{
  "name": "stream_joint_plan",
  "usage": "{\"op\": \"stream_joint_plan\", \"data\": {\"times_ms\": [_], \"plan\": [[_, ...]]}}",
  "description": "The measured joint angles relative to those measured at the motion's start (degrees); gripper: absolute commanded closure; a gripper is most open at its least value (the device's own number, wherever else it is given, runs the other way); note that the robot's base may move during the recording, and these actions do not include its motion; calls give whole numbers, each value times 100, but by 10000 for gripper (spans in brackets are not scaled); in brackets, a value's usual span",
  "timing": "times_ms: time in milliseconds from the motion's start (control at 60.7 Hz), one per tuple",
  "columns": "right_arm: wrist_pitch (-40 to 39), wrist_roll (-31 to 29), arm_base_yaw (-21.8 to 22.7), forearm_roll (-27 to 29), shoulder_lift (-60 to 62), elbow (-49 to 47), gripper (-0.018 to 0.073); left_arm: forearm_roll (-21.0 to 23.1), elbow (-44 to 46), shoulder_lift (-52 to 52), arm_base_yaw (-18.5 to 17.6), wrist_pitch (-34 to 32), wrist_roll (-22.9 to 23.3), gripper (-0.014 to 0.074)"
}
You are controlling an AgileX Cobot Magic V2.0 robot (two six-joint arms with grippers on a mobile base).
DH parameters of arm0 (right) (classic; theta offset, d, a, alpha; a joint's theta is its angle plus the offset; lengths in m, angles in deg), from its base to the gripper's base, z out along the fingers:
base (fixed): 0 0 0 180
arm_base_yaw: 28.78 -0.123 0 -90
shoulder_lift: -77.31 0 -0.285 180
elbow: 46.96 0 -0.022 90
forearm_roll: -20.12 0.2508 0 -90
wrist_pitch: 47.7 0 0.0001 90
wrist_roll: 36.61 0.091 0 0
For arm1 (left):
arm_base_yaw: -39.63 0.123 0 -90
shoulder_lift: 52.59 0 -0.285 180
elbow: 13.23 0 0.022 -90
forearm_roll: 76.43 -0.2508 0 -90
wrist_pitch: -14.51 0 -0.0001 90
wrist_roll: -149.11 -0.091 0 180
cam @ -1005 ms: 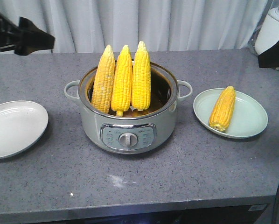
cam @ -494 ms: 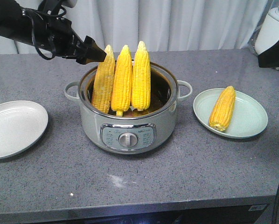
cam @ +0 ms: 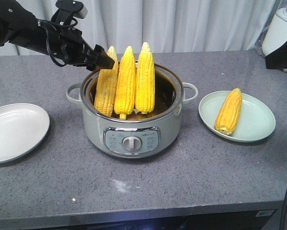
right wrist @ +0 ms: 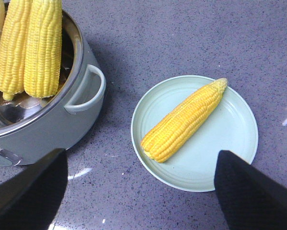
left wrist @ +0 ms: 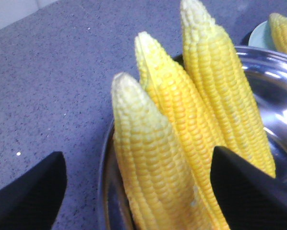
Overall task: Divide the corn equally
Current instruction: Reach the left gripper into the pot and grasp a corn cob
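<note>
Left tool [cam: 106, 58] spread, flanking leftmost corn cob [cam: 105, 88] tip; pot [cam: 94, 125] holds three.

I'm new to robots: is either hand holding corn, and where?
Nothing is held. The left hand is open at the tip of the leftmost cob; the right hand hangs open off to the side of the plated cob.

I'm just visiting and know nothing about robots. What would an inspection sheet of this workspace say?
Surface: grey speckled countertop, one pale smudge.
Job's things: three cobs standing in the pot; one cob lying on the green plate; white plate bare.
Clutter: nothing seen.
Grippers: left gripper open around the leftmost cob at its tip; right gripper open, empty, apart from the green plate.
Cables: black cable looped on the left arm.
Surroundings: white curtain behind, white appliance at far right.
</note>
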Motion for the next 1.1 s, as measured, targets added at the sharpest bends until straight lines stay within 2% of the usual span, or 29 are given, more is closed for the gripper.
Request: {"op": "stream_joint_plan", "data": {"times_ms": [198, 725, 840, 1104], "plan": [[0, 0, 0, 6, 0, 0, -34, 382, 0, 0, 0, -155, -172, 10], [5, 0, 0, 11, 0, 0, -34, 464, 0, 260, 0, -270, -198, 15], [5, 0, 0, 11, 0, 0, -34, 521, 0, 260, 0, -270, -239, 61], [5, 0, 0, 11, 0, 0, -34, 553, 0, 260, 0, -264, -307, 259]]}}
